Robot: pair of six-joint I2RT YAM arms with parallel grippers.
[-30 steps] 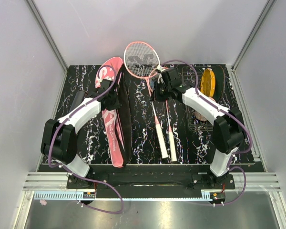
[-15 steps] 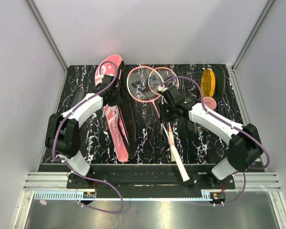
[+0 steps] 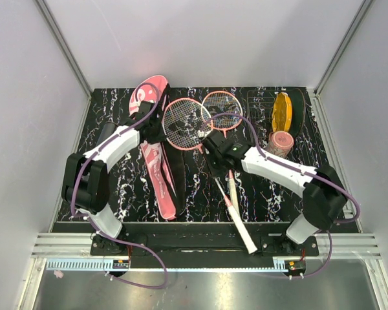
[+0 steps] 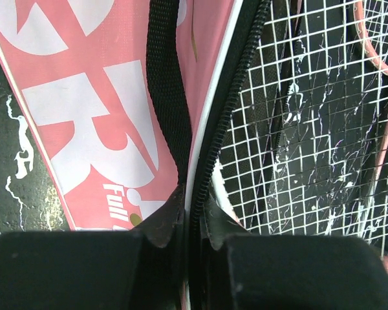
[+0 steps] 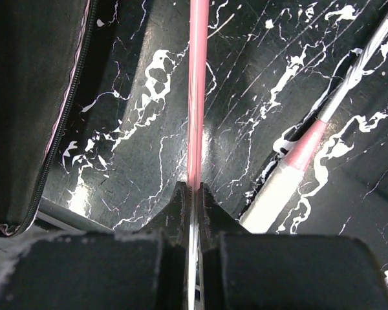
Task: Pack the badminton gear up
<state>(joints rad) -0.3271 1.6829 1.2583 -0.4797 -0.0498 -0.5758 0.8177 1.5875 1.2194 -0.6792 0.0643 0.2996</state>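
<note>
— How is the packing coming?
— Barely starting. The left claw (image 4: pixel 193 210) is pinching the cover (image 4: pixel 84 97) by its zip edge at nine o'clock. The right claw (image 5: pixel 193 190) is gripping one racket (image 5: pixel 197 97) by the shaft at centre. The second racket (image 5: pixel 275 197) is lying unpacked on the counter (image 3: pixel 126 194).

Black marbled table (image 3: pixel 194 194) bears cover (image 3: pixel 156 174), racket (image 3: pixel 221 108), cup (image 3: pixel 280 143).

we're seeing pink cover (image 3: pixel 150 95) with white letters, pink-framed rackets (image 3: pixel 183 123) with white handles, black white-veined table (image 3: pixel 200 187), yellow disc (image 3: pixel 282 111)
</note>
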